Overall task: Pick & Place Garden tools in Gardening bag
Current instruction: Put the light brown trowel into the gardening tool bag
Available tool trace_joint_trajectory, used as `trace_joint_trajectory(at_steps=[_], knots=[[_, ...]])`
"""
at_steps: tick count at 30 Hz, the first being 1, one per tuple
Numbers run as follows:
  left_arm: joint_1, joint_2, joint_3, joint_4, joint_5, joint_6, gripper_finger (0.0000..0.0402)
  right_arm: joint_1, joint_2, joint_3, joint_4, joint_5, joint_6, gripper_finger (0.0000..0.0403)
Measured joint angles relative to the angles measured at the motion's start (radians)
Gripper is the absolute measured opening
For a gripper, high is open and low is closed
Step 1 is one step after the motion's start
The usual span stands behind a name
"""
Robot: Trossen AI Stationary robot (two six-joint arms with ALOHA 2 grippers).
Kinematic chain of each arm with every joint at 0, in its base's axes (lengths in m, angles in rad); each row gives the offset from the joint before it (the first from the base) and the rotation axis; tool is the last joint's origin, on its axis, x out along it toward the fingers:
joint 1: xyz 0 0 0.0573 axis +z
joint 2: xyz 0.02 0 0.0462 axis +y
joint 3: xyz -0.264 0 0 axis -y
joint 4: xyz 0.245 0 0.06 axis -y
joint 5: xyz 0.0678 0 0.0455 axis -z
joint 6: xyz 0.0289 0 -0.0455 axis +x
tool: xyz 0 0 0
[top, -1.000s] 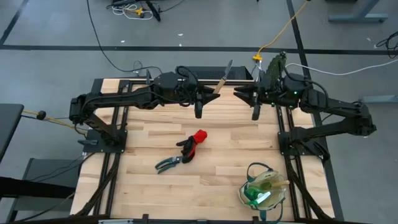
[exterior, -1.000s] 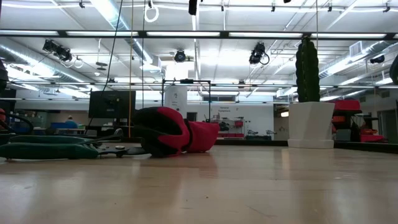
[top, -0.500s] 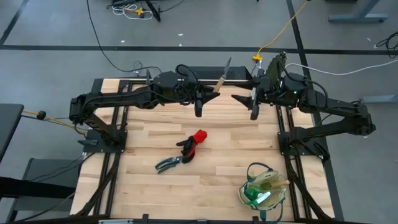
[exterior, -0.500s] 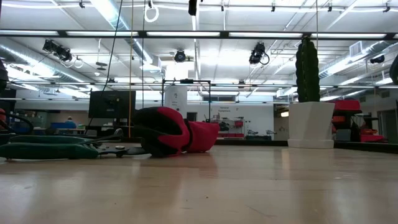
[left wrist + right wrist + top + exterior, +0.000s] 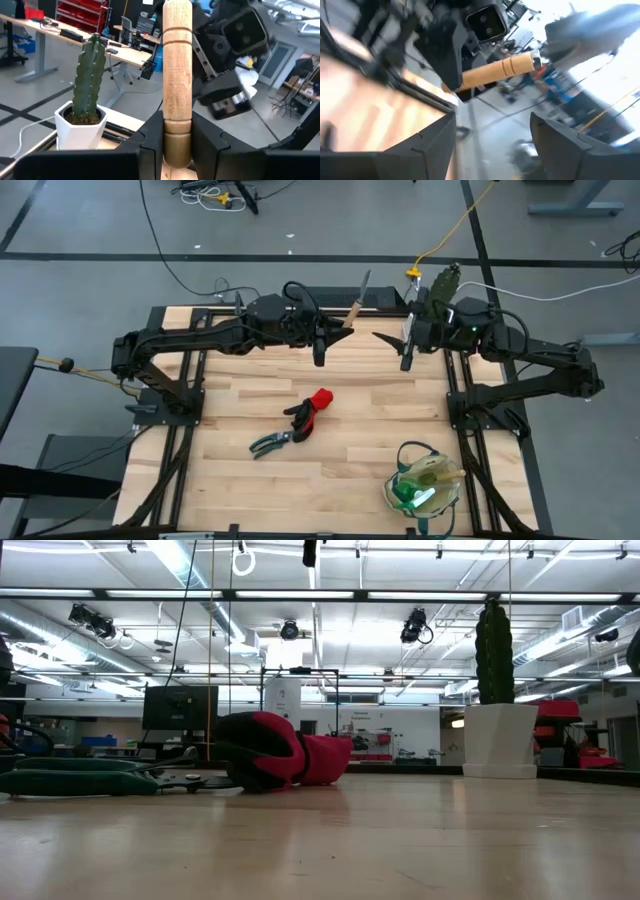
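Two dark, matte arms on black frame mounts

Each arm is built of blocky black segments with loose black cable loops near the wrists — the left gripper (image 5: 319,358) and right gripper (image 5: 405,359) end in flat, angular black fingers (image 5: 432,145), and a square-lensed camera housing sits on the wrist.

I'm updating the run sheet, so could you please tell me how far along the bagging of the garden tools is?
Done: the spray bottle sits in the gardening bag. In hand: the left gripper clamps the trowel by its wooden handle, near the open right gripper. Left: gloves and pruners lie on the table.
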Motion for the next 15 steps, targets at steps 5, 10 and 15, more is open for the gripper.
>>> trace_joint_trajectory(at_steps=[5, 10, 15], knots=[[0.004, 0.000, 0.000, 0.000, -0.001, -0.041, 0.0076, 0.000, 0.000, 0.000, 0.000, 0.086, -0.283, 0.0259], [0.007, 0.000, 0.000, 0.000, 0.000, -0.114, 0.0076, 0.000, 0.000, 0.000, 0.000, 0.117, -0.550, 0.0259], [0.017, 0.000, 0.000, 0.000, -0.001, -0.210, 0.0076, 0.000, 0.000, 0.001, 0.000, 0.117, -0.770, 0.0259]])
